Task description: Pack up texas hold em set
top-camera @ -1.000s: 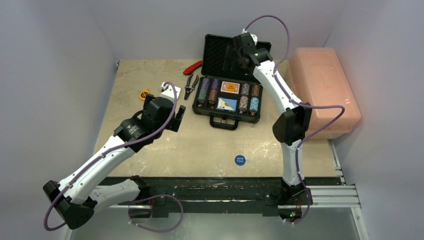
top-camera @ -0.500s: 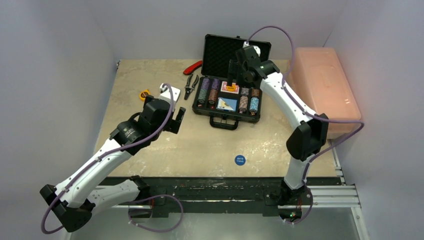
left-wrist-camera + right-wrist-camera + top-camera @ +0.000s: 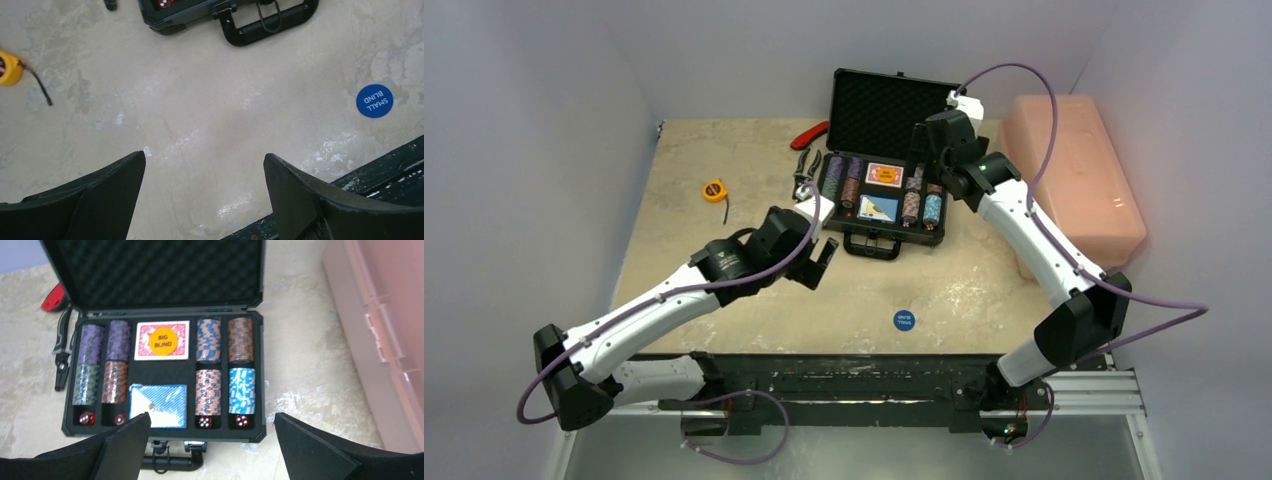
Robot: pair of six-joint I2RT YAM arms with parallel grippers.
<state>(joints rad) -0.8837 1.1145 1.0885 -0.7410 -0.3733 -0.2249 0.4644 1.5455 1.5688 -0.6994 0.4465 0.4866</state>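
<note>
Blue plastic, thin and flat: the disc (image 3: 904,320) lies alone on the tabletop (image 3: 984,290) near the front edge, well apart from the case. It looks light and rigid, but it sits flush with the surface. I judge it awkward to pinch from above; fingertips straddling its rim should serve best.

Left of the disc, over bare tabletop, hangs the left pincer (image 3: 202,165), jaws wide and holding nothing.

Beyond it the case (image 3: 876,234) lies open, handle (image 3: 871,246) toward the arms. Its slots hold chips (image 3: 209,340), a blue deck (image 3: 157,402), dice (image 3: 86,418) and a red deck (image 3: 145,352) with an orange disc (image 3: 160,341) on top. Loaded, it is probably heavy. The right pincer (image 3: 210,422) hovers above its near right part, jaws wide, empty.

Farthest stands the foam-lined lid (image 3: 160,270), upright. It likely swings on a stiff hinge and is best pushed at its top rim.
</note>
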